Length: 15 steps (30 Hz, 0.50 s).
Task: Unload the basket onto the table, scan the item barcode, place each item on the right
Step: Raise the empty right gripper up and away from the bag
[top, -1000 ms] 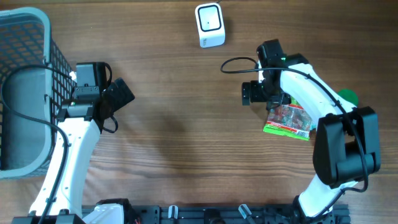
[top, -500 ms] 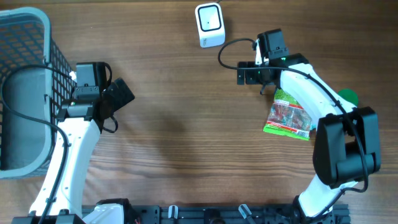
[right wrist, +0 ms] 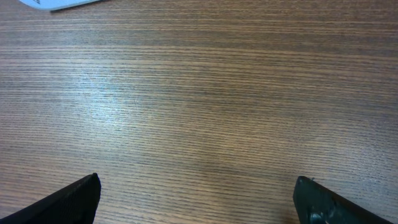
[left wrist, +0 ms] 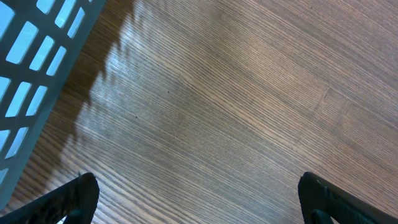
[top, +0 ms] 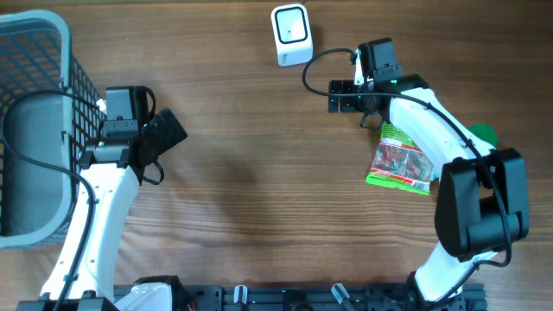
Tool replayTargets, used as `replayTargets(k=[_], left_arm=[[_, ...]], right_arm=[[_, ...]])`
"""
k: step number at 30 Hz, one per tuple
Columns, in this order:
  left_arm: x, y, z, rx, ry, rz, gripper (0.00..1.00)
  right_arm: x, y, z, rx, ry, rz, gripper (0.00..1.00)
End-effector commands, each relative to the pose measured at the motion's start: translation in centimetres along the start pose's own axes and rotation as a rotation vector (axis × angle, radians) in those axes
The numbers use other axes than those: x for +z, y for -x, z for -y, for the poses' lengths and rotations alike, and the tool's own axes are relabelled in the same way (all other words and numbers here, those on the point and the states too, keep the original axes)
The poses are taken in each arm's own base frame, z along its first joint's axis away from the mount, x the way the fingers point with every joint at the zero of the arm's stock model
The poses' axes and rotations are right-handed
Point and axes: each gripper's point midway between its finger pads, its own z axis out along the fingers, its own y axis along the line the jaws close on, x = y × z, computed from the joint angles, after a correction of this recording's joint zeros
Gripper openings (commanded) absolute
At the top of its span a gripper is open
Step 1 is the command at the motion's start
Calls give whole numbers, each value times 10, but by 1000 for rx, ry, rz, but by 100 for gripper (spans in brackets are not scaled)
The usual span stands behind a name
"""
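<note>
A wooden counter (top: 251, 199) with a fine brown grain fills every view; nothing of the room beyond it shows. A grey mesh basket (top: 54, 19) sits at the far left corner, cut off by the frame edge, and what is inside it is hard to make out past a dark shape. The 2 white arms reach in from the near edge. The left tool (top: 164, 130) hangs just beside the basket with its jaws spread wide and nothing between them; its wrist view shows only bare wood, the basket's wall and 2 dark fingertips at the lower corners. The right tool (top: 335, 97) is likewise wide open and empty, held over bare wood between the snack packet (top: 400, 162) and the white scanner (top: 291, 33). The packet, green-edged with red print, lies flat on the right of the counter, touched by neither tool, its upper end partly hidden by the right arm; no barcode can be read on it. The scanner stands near the far edge, only its corner showing in the right wrist view. A small green thing (top: 484, 134) peeks out beside the right arm, too hidden to identify.
</note>
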Motion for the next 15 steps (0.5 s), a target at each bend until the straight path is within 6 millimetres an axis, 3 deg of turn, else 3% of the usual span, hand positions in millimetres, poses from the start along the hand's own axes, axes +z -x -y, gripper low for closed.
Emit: replayTargets(k=[1, 12, 15], left_arm=[[-3, 5, -2, -1, 6, 19, 100], [-3, 5, -2, -1, 6, 19, 100], [-3, 5, -2, -1, 6, 19, 100]], right_arm=[[-11, 12, -5, 3, 22, 38, 100], [-11, 12, -5, 3, 21, 38, 100], [-20, 17, -7, 1, 27, 61, 100]])
